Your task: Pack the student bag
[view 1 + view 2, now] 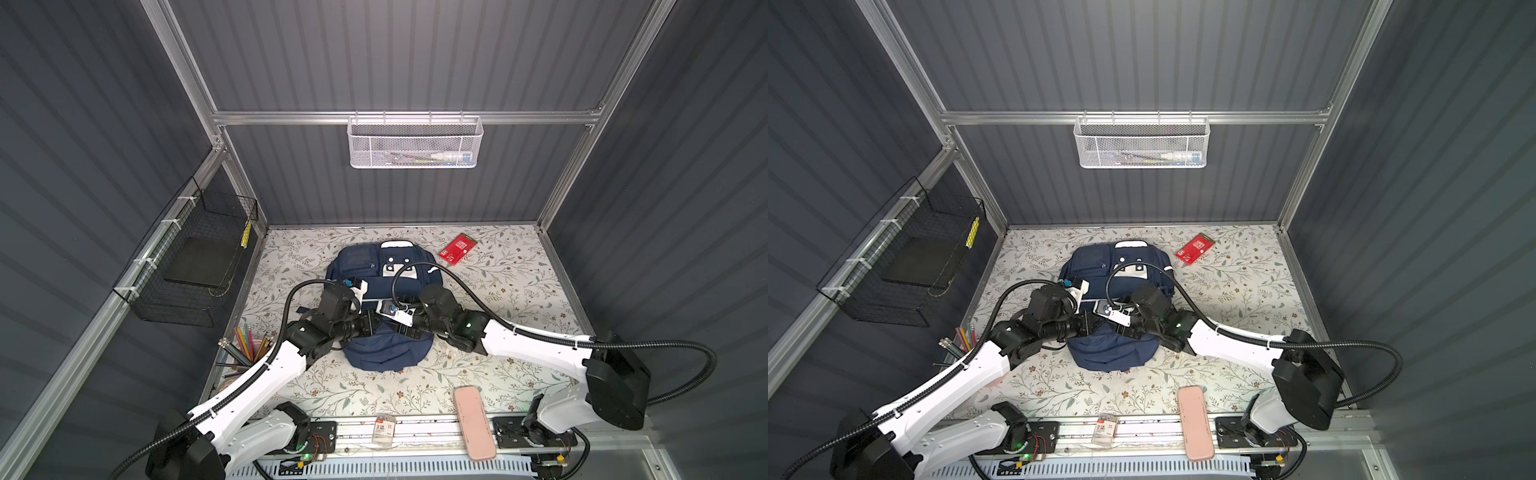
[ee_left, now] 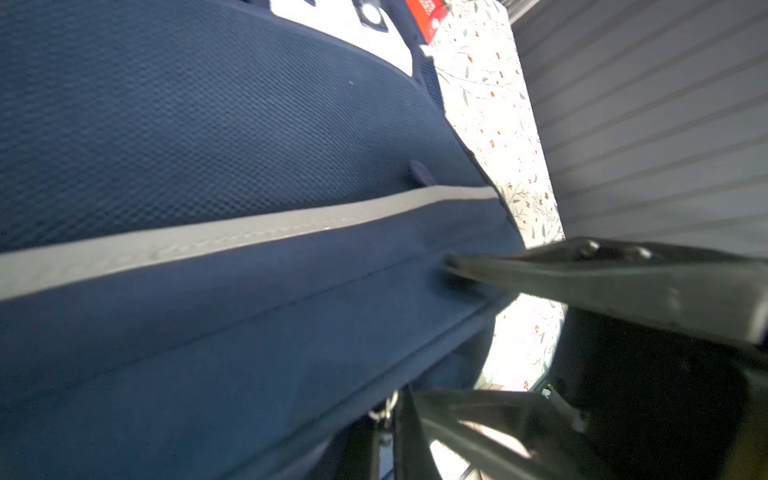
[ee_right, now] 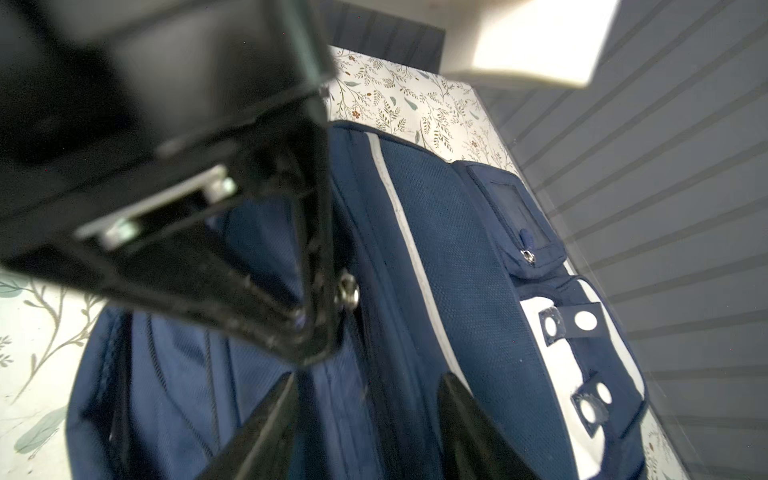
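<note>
My L pincer (image 3: 307,336) is clamped shut on the large navy-blue fabric backpack (image 1: 386,357) by its zip pull (image 3: 347,291), prob. to hold the cloth taut. My R pincer (image 3: 370,378) gapes open over it, nothing held. Bag lies flat mid floral-print table (image 1: 519,291), white patch (image 3: 540,307) twd rear edge, w/ pale stripes and mesh panel.

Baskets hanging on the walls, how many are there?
2. A white mesh basket hangs on the back rail; a black wire basket hangs on the left wall. No others show.

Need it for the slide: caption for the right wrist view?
Navy backpack on the flowered table, left hand shut beside its zip ring, right hand open.
</note>
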You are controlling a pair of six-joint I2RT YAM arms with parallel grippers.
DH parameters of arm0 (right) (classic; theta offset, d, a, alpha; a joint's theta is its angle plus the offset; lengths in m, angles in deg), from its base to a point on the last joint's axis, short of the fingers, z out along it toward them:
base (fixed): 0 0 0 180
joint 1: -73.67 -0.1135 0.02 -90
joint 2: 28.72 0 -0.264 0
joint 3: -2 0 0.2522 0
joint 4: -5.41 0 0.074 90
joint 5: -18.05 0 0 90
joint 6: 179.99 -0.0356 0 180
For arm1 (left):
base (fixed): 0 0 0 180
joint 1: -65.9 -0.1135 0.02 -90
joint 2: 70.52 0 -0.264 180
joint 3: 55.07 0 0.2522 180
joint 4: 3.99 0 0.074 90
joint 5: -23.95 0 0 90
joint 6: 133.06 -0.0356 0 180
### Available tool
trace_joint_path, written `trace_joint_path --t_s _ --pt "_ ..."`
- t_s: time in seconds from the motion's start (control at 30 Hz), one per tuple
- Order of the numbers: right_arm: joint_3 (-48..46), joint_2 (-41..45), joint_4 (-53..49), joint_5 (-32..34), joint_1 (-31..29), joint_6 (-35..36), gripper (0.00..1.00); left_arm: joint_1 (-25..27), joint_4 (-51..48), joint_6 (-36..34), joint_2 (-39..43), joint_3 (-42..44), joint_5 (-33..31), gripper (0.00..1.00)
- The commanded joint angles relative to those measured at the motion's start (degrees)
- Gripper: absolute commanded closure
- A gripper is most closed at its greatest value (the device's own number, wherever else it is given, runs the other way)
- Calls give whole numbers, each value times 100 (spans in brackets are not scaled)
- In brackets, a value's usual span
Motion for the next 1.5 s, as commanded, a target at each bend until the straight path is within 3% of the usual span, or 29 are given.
trace_joint_path --t_s 0.0,0.07,0.1,0.13,0.23,0.3,0.43,0.53,0.67,0.83,0.93,1.03,1.2,1.3,1.47 --pt "216 -321 -335 299 33 404 58 170 690 158 28 70 -9 100" --pt "160 -331 -434 202 125 510 87 163 716 225 59 198 -170 100" --pt "82 -265 -431 153 155 535 96 161 472 130 83 121 -355 100" --pt "-59 -151 -372 102 185 582 99 161 169 -13 144 36 -626 100" --pt "-462 224 -220 75 319 709 100 65 -638 -414 427 -214 -1493 100" --pt "-597 414 -282 -108 466 740 100 -280 -991 -641 529 -346 -1580 100" --pt "-730 648 -441 -421 619 900 100 -1424 -1047 -929 489 -323 -856 100" --pt "-895 758 -265 -359 647 1001 100 -1957 -860 -1133 80 -205 -581 100" --pt "-1018 865 -119 -413 934 854 100 -1992 -748 -1240 367 -316 -410 100" --pt "-847 613 28 -169 1068 942 100 -1790 -853 -1171 402 -327 655 100" --pt "-549 291 79 71 1123 889 96 -1009 -821 -948 525 -155 325 100" --pt "-231 32 -18 50 1137 681 77 -408 -697 -639 472 -78 249 100" --pt "-221 285 39 -440 707 575 53 -278 -631 -529 557 -194 166 100" --pt "-191 306 75 -287 334 697 49 -248 -476 -488 429 -310 354 100" --pt "357 -238 -116 62 -40 587 53 -69 -54 -323 241 -250 460 100"
